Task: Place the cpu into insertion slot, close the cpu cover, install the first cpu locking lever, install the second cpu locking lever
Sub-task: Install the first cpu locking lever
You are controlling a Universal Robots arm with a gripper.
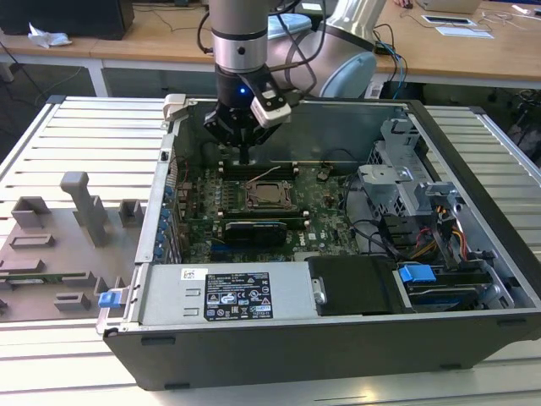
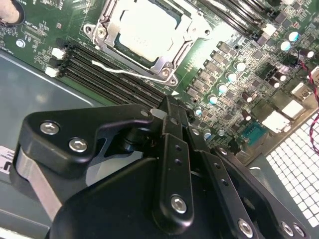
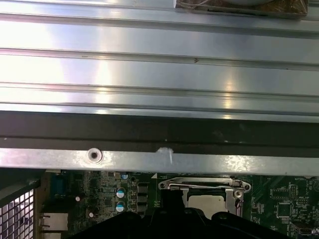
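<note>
The cpu (image 2: 144,27) lies silvery and flat in the insertion slot (image 1: 267,197) on the green motherboard. The cpu cover (image 2: 167,59), a silver frame, lies down around the chip. A thin pale locking lever (image 2: 124,71) runs loose along the socket's edge over the memory slots, and in the exterior view it sticks up (image 1: 267,174) behind the socket. My gripper (image 2: 170,105) hangs just behind the socket (image 1: 245,157), black fingers pressed together, nothing visible between them. The first wrist view catches the socket (image 3: 172,185) and chip (image 3: 207,201) below the case wall.
The open tower case (image 1: 279,338) lies on a slatted metal table (image 1: 76,135). Black memory slots (image 2: 107,79) sit between gripper and socket. A black card (image 1: 254,230), power supply (image 1: 224,292), drive bays (image 1: 423,211) and cables crowd the case. Grey fixtures (image 1: 80,203) stand at the exterior view's left.
</note>
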